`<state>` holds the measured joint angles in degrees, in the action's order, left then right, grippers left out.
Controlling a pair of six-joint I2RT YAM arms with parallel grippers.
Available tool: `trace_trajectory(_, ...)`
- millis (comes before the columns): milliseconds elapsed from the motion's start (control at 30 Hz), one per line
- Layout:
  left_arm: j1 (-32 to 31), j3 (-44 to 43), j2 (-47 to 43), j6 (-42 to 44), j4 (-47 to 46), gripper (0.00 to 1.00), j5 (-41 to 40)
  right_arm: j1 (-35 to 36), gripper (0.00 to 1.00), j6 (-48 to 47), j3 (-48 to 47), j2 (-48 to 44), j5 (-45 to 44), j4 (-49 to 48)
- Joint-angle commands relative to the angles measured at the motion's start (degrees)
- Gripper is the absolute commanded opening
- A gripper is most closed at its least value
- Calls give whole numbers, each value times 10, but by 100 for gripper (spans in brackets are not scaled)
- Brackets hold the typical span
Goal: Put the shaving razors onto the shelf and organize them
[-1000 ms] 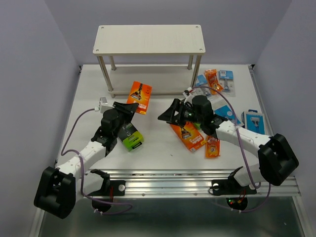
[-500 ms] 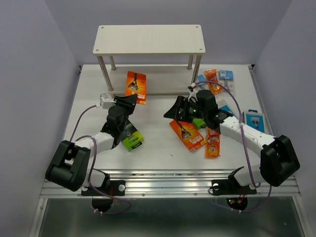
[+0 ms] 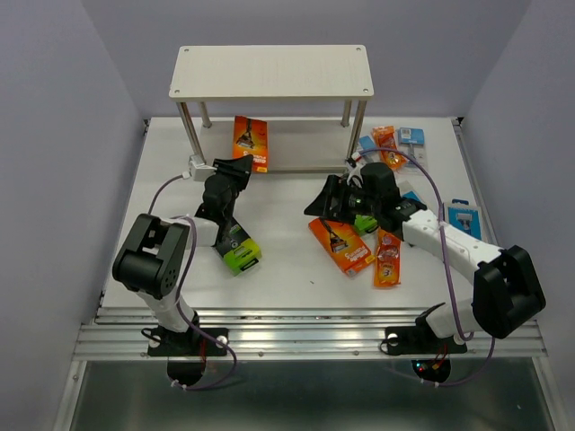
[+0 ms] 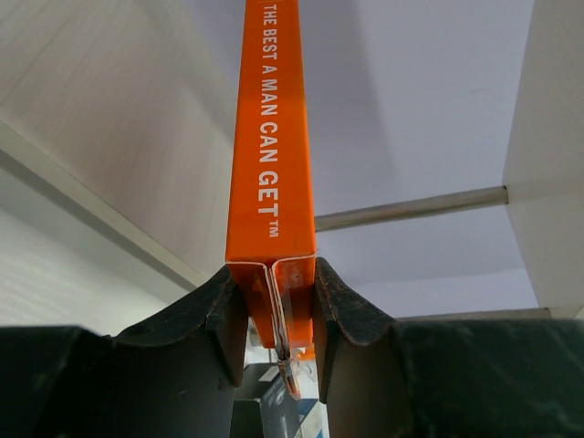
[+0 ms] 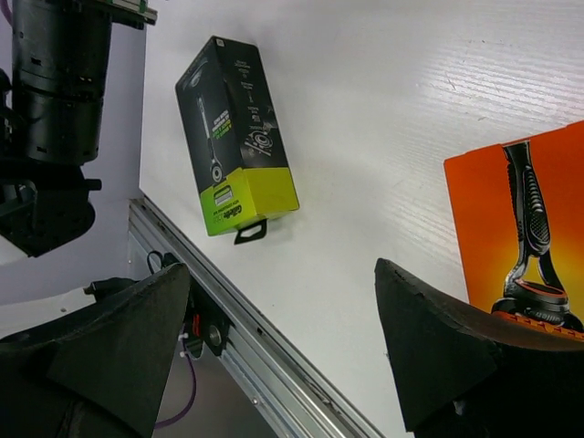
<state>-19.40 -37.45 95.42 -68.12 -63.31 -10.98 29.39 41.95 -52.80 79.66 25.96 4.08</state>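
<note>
My left gripper [image 3: 241, 169] is shut on an orange flat razor pack [image 3: 251, 142], held roughly flat at the front edge of the shelf's [image 3: 271, 71] lower board; in the left wrist view the pack's edge [image 4: 271, 164] stands between my jaws [image 4: 274, 315]. My right gripper [image 3: 325, 197] is open and empty above the table, near a large orange pack [image 3: 340, 244]. A black-and-lime box [image 3: 236, 249] lies by the left arm and shows in the right wrist view [image 5: 235, 137]. The orange pack's corner [image 5: 525, 237] lies by my right finger.
More packs lie at the right: a small orange pack [image 3: 387, 260], orange and light-blue cards [image 3: 392, 144] near the shelf's right post, and a blue box [image 3: 464, 219] at the far right. The table's metal front rail [image 5: 265, 360] runs below my right gripper.
My left gripper has carried the orange pack away from me, from the open table to the shelf's lower tier. My right gripper has shifted slightly to the right and stays open.
</note>
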Motion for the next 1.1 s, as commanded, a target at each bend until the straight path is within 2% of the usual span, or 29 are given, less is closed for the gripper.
trace_trajectory(0,3,-46,-8,14,-41,0,-28,-10,88,-15,-27,-7,-3,2)
trace_trajectory(267,18,-79,38,-3,-18,0,-7,-15,88,-23,-38,-2,-11,19)
trace_trajectory(600,21,-95,62,10,-2,0,-33,-21,89,-30,-42,-10,-42,37)
trace_trajectory(1067,31,-142,84,-28,116,0,-19,-21,89,-47,-57,-13,-91,52)
